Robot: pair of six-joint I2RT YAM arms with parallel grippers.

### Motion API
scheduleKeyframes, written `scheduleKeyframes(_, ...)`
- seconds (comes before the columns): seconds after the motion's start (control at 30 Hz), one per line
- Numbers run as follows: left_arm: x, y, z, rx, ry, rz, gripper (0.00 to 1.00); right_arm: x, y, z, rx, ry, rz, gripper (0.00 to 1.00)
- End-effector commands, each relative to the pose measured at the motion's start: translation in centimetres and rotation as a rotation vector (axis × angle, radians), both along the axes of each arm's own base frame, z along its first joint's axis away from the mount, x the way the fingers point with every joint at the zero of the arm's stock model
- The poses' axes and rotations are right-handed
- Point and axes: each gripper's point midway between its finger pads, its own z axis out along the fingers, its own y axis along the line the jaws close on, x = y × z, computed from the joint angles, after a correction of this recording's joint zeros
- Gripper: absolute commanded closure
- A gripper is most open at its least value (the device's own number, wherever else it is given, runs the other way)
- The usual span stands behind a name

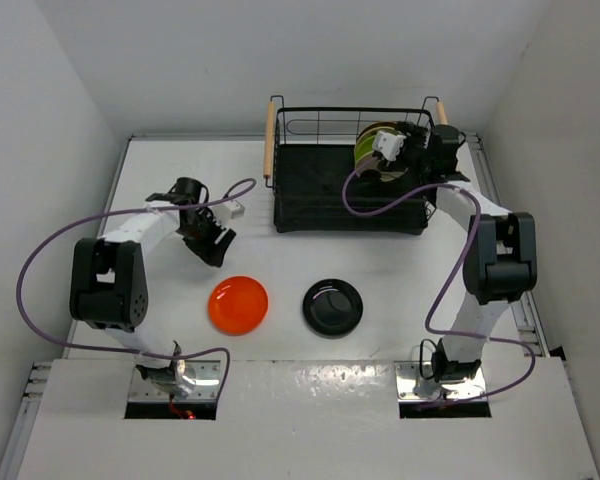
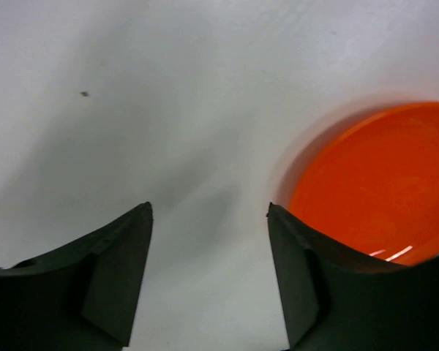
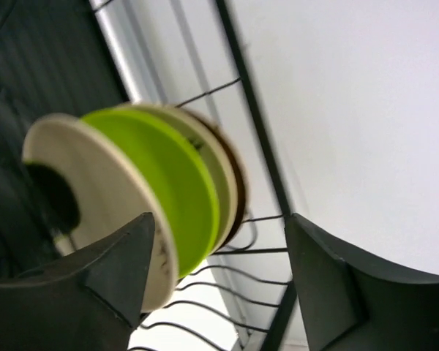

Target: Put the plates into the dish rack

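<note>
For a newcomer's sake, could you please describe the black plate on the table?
Find the wire dish rack at the far side of the table. Two plates lie flat in front of it. The black plate is the right-hand one, glossy and dark, unlike its orange neighbour.

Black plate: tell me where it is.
Top view: the black plate lies flat on the table, just right of the orange plate, on the near side of the dish rack.

Orange plate [image 2: 380,183] cut off at right edge, lower rim behind jaw; racked plates [image 3: 161,175] blurred.
</note>
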Motion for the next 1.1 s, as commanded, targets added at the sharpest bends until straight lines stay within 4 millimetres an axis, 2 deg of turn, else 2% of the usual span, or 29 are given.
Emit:
scheduleKeyframes(0.0, -2.8, -1.8, 0.7, -0.119, 0.004, -0.137, 0.29, -0.6, 1.2, 7.1, 0.06, -0.17, -0.022, 0.27)
scheduleKeyframes(0.07, -4.3, -2.0, -0.2, -0.135, 0.032, -0.168, 0.29, -0.8, 1.2, 8.5, 0.069, -0.196, -0.048, 0.26)
scheduleKeyframes(0.17, -5.2, -2.2, -1.3, -0.119, 0.043, -0.21, 0.29, -1.1, 0.5, 10.4, 0.153, -0.199, -0.101, 0.18)
scheduleKeyframes(0.2, -5.1, -2.2, -1.6, -0.119, 0.045, -0.21, 0.29, -1.1, 0.2, 10.4, 0.195, -0.18, -0.115, 0.18)
scheduleKeyframes(0.23, -5.1, -2.2, -1.6, -0.119, 0.045, -0.21, 0.29, -1.6, 0.2, 11.5, 0.22, -0.189, -0.116, 0.16)
scheduleKeyframes(0.3, -4.4, -2.0, -2.2, -0.107, 0.036, -0.208, 0.29, -2.1, 0.4, 11.6, 0.282, -0.157, -0.122, 0.16)
scheduleKeyframes(0.33, -4.2, -2.1, -2.1, -0.106, 0.025, -0.209, 0.29, -2.6, 0.5, 12.6, 0.293, -0.166, -0.117, 0.15)
scheduleKeyframes(0.37, -4.6, -1.8, -2.8, -0.096, 0.052, -0.194, 0.29, -3.3, 0.8, 13.1, 0.299, -0.159, -0.107, 0.12)
scheduleKeyframes(0.4, -4.4, -1.7, -3.1, -0.087, 0.05, -0.192, 0.29, -3.9, 1.5, 12.5, 0.306, -0.135, -0.092, 0.11)
scheduleKeyframes(0.47, -4.9, -1.8, -3.6, -0.099, 0.062, -0.185, 0.29, -5.4, 2.4, 14.1, 0.3, -0.165, -0.066, 0.09)
scheduleKeyframes(0.53, -4.8, -2.3, -3.7, -0.108, 0.048, -0.199, 0.29, -6.8, 3.0, 13.7, 0.287, -0.158, -0.055, 0.08)
scheduleKeyframes(0.63, -6.4, -2.8, -4.7, -0.105, 0.085, -0.229, 0.29, -8.9, 3.9, 13.7, 0.287, -0.157, -0.046, 0.08)
scheduleKeyframes(0.67, -7.2, -2.8, -5.2, -0.094, 0.107, -0.237, 0.29, -9.9, 3.7, 14.7, 0.291, -0.178, -0.048, 0.08)
scheduleKeyframes(0.73, -7.9, -2.4, -5.6, -0.093, 0.123, -0.237, 0.29, -10.7, 3.9, 13.6, 0.285, -0.152, -0.05, 0.08)
scheduleKeyframes(0.77, -8.4, -2.5, -5.8, -0.101, 0.126, -0.252, 0.29, -11.4, 3.7, 14.5, 0.286, -0.171, -0.05, 0.08)
scheduleKeyframes(0.8, -8.4, -2.4, -5.7, -0.113, 0.126, -0.243, 0.29, -11.7, 3.8, 14.5, 0.28, -0.168, -0.049, 0.08)
scheduleKeyframes(0.83, -9.0, -2.4, -5.8, -0.112, 0.135, -0.252, 0.29, -12.1, 3.9, 13.5, 0.27, -0.149, -0.051, 0.08)
scheduleKeyframes(0.87, -9.0, -2.6, -5.7, -0.126, 0.128, -0.273, 0.29, -12.8, 3.8, 14.4, 0.262, -0.171, -0.048, 0.07)
scheduleKeyframes(1.0, -9.0, -3.6, -5.1, -0.172, 0.116, -0.301, 0.29, -14.5, 3.7, 14.4, 0.244, -0.19, -0.051, 0.07)
scheduleKeyframes(1.07, -9.1, -3.9, -4.7, -0.192, 0.118, -0.333, 0.29, -14.8, 3.4, 13.7, 0.237, -0.175, -0.063, 0.07)
